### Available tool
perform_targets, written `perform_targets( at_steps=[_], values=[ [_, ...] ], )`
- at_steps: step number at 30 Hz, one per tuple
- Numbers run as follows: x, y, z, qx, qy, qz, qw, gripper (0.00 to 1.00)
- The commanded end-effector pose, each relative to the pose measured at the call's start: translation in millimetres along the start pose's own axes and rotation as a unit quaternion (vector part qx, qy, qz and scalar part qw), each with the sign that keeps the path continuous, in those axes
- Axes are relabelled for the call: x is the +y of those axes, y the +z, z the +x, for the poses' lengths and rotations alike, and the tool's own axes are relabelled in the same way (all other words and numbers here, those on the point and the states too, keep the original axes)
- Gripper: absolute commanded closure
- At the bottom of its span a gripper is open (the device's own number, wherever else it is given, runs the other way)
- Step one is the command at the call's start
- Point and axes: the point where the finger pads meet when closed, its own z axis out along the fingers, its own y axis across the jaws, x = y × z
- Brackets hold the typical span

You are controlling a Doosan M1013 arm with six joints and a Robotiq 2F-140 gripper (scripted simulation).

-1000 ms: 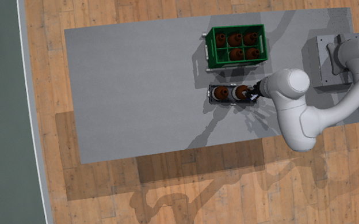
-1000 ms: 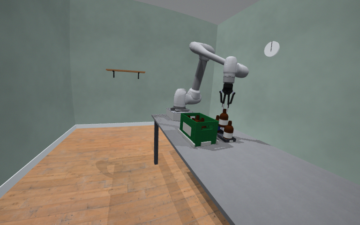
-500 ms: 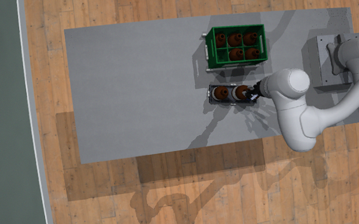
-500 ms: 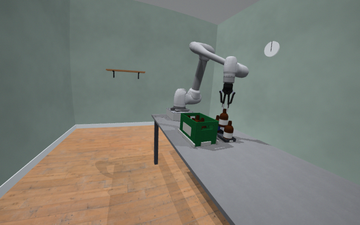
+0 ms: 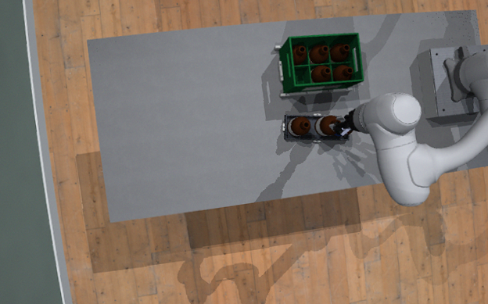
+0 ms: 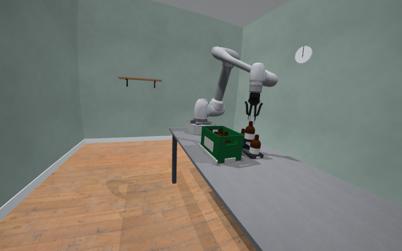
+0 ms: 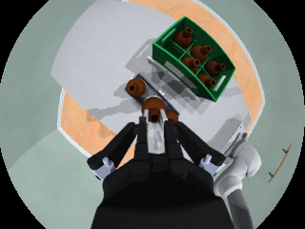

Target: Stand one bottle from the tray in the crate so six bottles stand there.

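A green crate [image 5: 323,63] stands on the grey table and holds several brown bottles; its cell at the near left corner [image 5: 301,75] is empty. A small dark tray [image 5: 313,127] lies in front of the crate. My gripper [image 6: 251,120] points straight down and is shut on the neck of a brown bottle [image 6: 249,132], which hangs upright a little above the tray. Another bottle [image 6: 255,145] [image 5: 299,125] stands on the tray's outer end. A third bottle [image 6: 242,131] on the tray is mostly hidden behind the held one. In the wrist view the held bottle [image 7: 152,107] sits between my fingers.
The arm's base block [image 5: 440,82] stands at the table's right end. The crate has white handle plates on its sides [image 6: 209,144]. A wall shelf [image 6: 140,79] and a wall clock [image 6: 303,54] are far from the table.
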Motion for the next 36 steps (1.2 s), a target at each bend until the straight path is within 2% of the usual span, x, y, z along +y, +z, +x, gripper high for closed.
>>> perform_targets(
  at_steps=[1, 21, 36],
  values=[
    [0.0, -0.1, 0.0, 0.0, 0.0, 0.0, 1.0, 1.0],
    [0.0, -0.9, 0.0, 0.0, 0.0, 0.0, 1.0, 1.0],
    [0.0, -9.5, 0.0, 0.0, 0.0, 0.0, 1.0, 1.0]
  ],
)
